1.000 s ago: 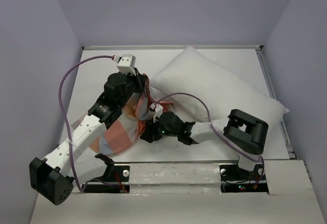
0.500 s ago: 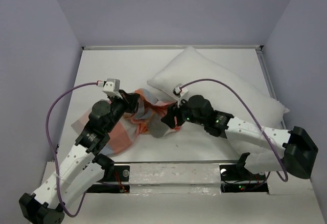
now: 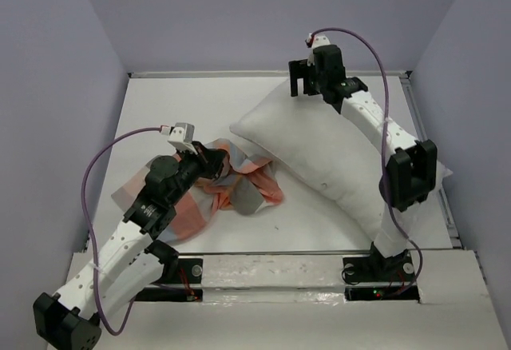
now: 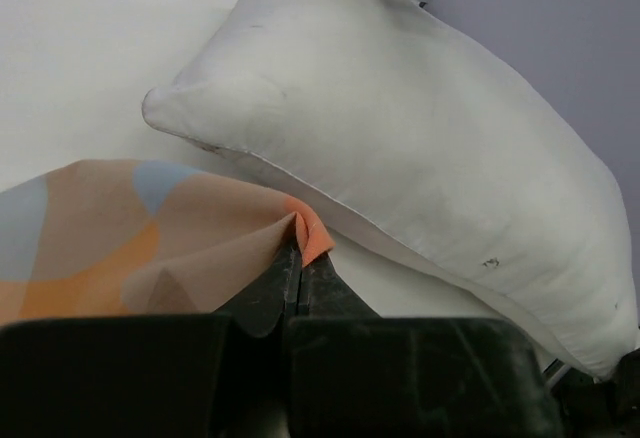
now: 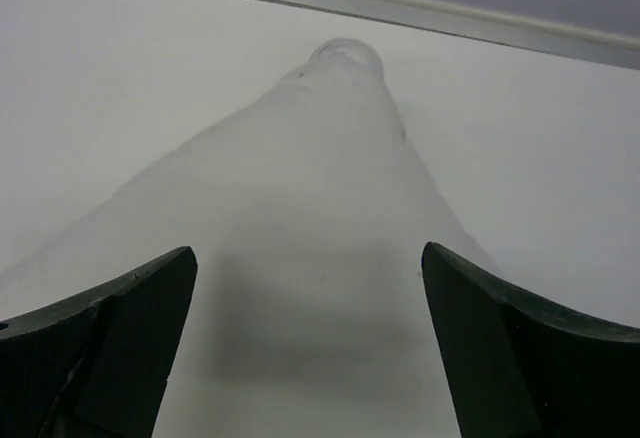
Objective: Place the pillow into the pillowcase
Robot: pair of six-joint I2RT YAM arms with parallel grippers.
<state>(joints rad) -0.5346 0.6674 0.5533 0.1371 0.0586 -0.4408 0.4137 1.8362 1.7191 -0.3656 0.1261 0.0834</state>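
Pillow (image 3: 343, 150) lies wholly outside the pillowcase (image 3: 239, 184); nothing's in the case. Our left gripper (image 4: 298, 263) is pinching the case's orange hem, w/ the pillow just ahead & to its right. Our right gripper (image 5: 308, 250) is spread wide over the pillow's far corner, the long axis running back beneath it, so we judge it the nearer one.

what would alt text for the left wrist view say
The left gripper, shut, pinches an orange edge of the checked pillowcase at the bottom of the frame. Beyond it the plump white pillow lies diagonally on the white table, outside the case.
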